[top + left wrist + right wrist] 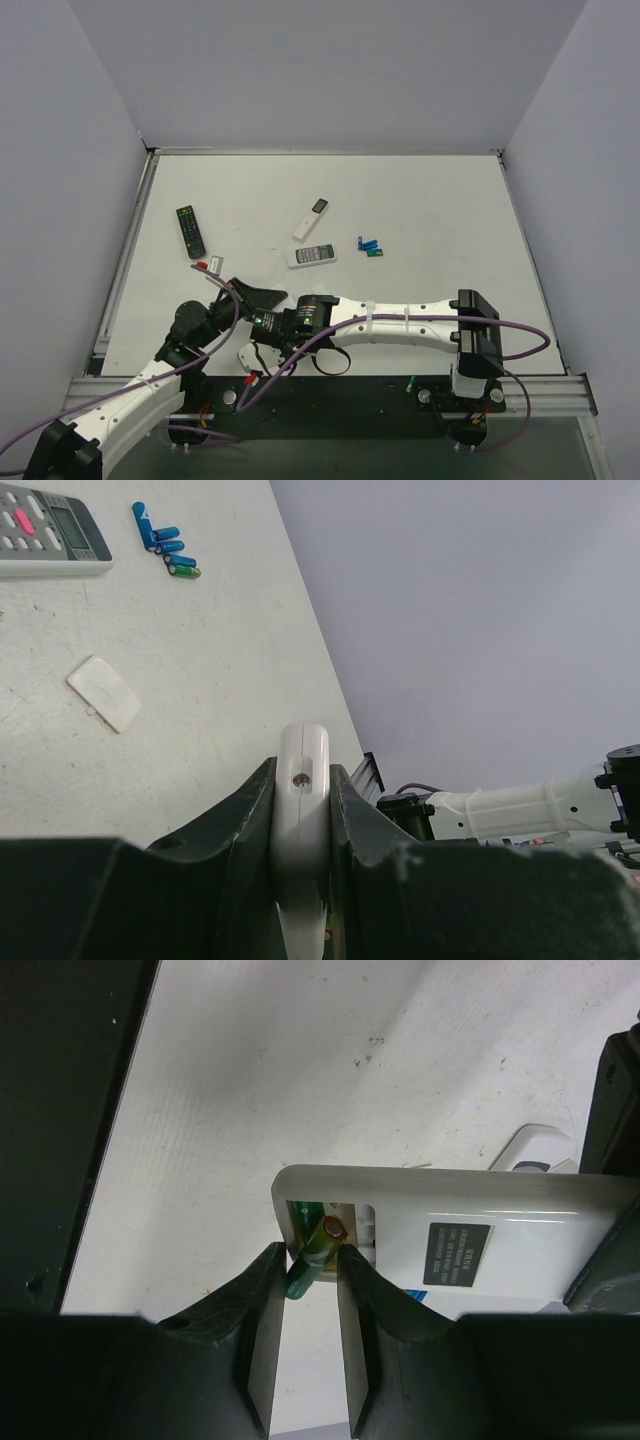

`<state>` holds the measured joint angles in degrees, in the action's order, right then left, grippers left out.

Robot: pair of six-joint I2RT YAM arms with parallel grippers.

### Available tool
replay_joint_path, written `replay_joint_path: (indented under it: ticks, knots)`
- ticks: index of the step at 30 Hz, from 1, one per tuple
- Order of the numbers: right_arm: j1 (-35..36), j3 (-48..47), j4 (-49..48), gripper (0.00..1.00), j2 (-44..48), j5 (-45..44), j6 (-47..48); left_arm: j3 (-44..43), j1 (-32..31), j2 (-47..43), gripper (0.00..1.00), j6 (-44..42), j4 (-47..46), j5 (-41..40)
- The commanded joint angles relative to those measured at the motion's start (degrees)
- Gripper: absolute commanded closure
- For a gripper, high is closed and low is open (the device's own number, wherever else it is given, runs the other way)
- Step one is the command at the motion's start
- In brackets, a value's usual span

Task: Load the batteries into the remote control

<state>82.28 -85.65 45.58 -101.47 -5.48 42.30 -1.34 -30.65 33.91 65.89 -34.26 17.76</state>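
My left gripper [303, 770] is shut on the edge of the white-backed remote control [303, 810] and holds it above the table. In the right wrist view its plain back [520, 1220] faces me, with the battery bay [355, 1222] open and a green cell lying in the bay's left slot. My right gripper [305, 1265] is slightly open around a green battery [313, 1250] that is tilted, with its red-tipped end in the bay. Loose blue and green batteries [371, 247] lie mid-table and also show in the left wrist view [168, 552]. In the top view both grippers meet near the remote [210, 266].
A white remote with a grey screen [312, 256] lies left of the loose batteries. A slimmer white remote [311, 218] lies behind it, and a long black remote [191, 231] lies at the left. A white battery cover [103, 692] lies flat on the table.
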Motion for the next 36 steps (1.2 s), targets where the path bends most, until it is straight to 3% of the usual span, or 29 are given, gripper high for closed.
replay_joint_path:
  ticks: [1, 7, 9, 11, 14, 36]
  knots:
    - [0.5, -2.2, 1.8, 0.76, 1.3, -1.9, 0.6, 1.3, -0.3, -1.0, 1.0, 2.3, -6.1, -1.0]
    - [0.4, -2.9, 1.9, 0.75, 1.5, -2.3, 1.5, 1.3, -0.3, -0.3, 1.0, 3.1, -6.1, -1.9]
    - [0.2, -2.9, 1.8, 0.79, 1.4, -2.0, 1.7, 1.3, -0.3, 0.2, 1.0, 3.3, -6.3, -1.9]
    - [-0.1, -2.9, 2.0, 0.9, 1.2, -1.9, 1.8, 1.3, -0.3, 0.5, 1.0, 3.4, -6.3, -1.7]
    - [-0.3, -2.9, 2.0, 0.95, 1.4, -2.1, 2.0, 1.3, -0.3, 0.6, 1.0, 3.6, -5.6, -1.8]
    - [-1.1, -3.1, 2.3, 0.94, 0.7, -3.8, 1.9, 1.3, -0.3, 2.4, 1.0, 4.0, -6.8, -1.1]
